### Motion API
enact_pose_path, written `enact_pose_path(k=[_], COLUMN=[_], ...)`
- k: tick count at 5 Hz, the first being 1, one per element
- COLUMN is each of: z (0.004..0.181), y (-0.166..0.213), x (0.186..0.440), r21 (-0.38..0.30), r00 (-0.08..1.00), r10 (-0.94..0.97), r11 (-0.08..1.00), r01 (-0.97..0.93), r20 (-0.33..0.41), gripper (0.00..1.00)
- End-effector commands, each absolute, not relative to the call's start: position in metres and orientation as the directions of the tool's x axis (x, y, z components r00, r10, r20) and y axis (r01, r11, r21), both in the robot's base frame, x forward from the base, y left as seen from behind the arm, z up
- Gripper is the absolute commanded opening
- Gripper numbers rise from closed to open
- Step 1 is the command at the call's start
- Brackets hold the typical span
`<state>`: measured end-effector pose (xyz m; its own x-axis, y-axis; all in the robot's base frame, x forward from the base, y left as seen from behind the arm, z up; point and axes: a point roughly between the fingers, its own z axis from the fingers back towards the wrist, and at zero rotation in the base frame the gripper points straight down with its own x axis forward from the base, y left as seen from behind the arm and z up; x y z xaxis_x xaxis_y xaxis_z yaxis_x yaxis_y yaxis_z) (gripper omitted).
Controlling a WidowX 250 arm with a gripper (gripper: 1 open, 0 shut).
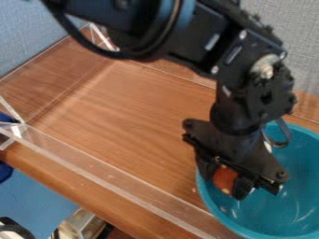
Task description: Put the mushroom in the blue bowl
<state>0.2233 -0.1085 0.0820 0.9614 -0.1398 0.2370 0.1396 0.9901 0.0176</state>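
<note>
The blue bowl (277, 213) sits at the lower right of the wooden table, its left part hidden behind the arm. My black gripper (233, 181) points down into the bowl's left side, shut on the mushroom (227, 178). Only the mushroom's orange-brown cap shows between the fingers, with a bit of cream-white stem below it. The mushroom hangs low inside the bowl; whether it touches the bottom I cannot tell.
A clear plastic wall (100, 168) runs along the table's near edge and another along the far side (112, 42). The brown table top (112, 103) stretches to the left of the bowl. Blue fabric walls stand behind.
</note>
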Motion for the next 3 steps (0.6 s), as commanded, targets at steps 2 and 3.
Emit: enact_pose_path(k=[2,3], z=[0.069,0.065], y=[-0.104,-0.103], x=[0.234,0.235], r21=[0.006,0.006], r00=[0.963,0.965], r10=[-0.104,-0.095], r11=[0.994,0.995], r01=[0.106,0.096], r20=[0.248,0.244], gripper=[0.00,0.00])
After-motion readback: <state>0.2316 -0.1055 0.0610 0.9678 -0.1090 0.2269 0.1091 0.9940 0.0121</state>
